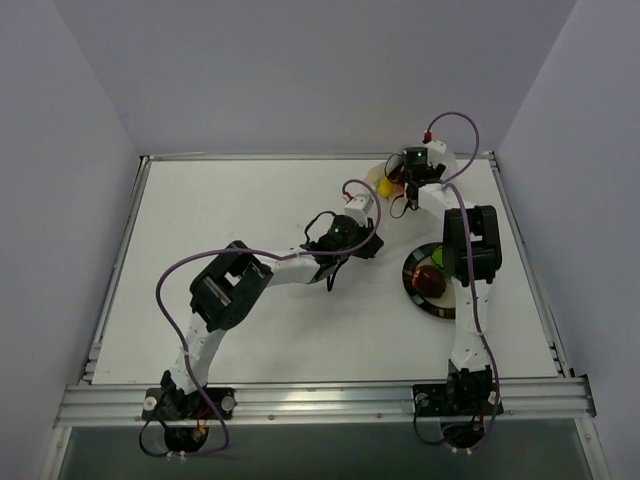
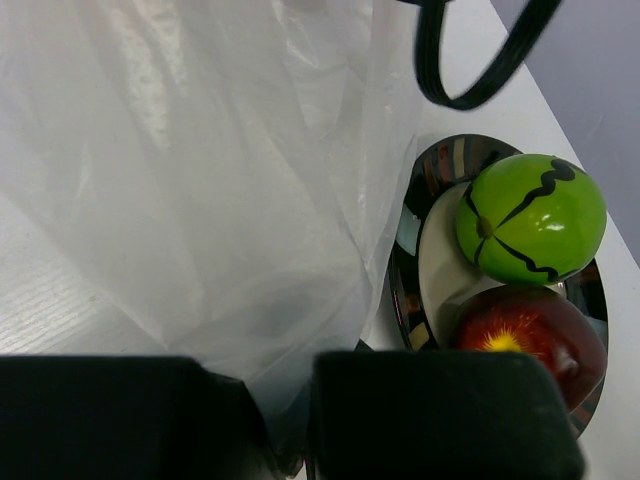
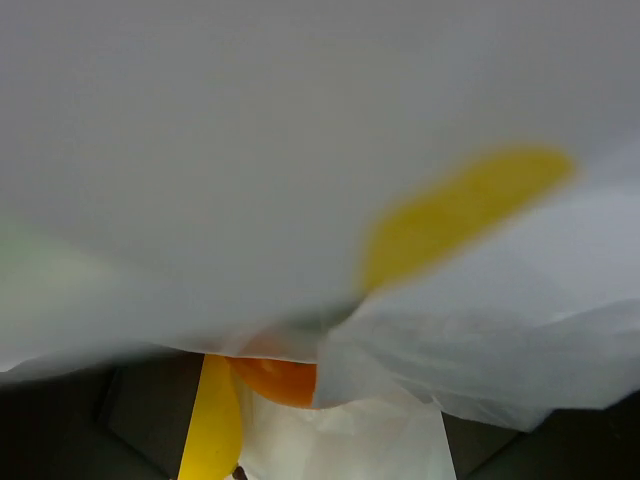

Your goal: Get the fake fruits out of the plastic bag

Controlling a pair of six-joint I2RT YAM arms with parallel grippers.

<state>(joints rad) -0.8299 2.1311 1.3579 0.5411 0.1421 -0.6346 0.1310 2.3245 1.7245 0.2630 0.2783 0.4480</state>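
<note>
The clear plastic bag point(image 1: 384, 184) lies at the back right of the table. My left gripper point(image 1: 366, 206) is shut on a fold of the bag point(image 2: 200, 150), pinched between its black fingers point(image 2: 440, 420). My right gripper point(image 1: 402, 182) reaches into the bag point(image 3: 300, 150) from the right side, jaws apart. An orange fruit point(image 3: 275, 380) and a yellow fruit point(image 3: 212, 420) sit between its fingers, half covered by film. The bright green fruit point(image 2: 530, 220) and the dark red fruit point(image 2: 520, 335) lie on the black-rimmed plate point(image 2: 405, 260), also seen in the top view point(image 1: 432, 310).
The plate sits right of my left gripper, under my right arm's elbow point(image 1: 470, 245). A black cable loop point(image 2: 470, 60) hangs above the plate. Raised metal rails point(image 1: 520, 260) border the table. Grey walls close in the back and sides.
</note>
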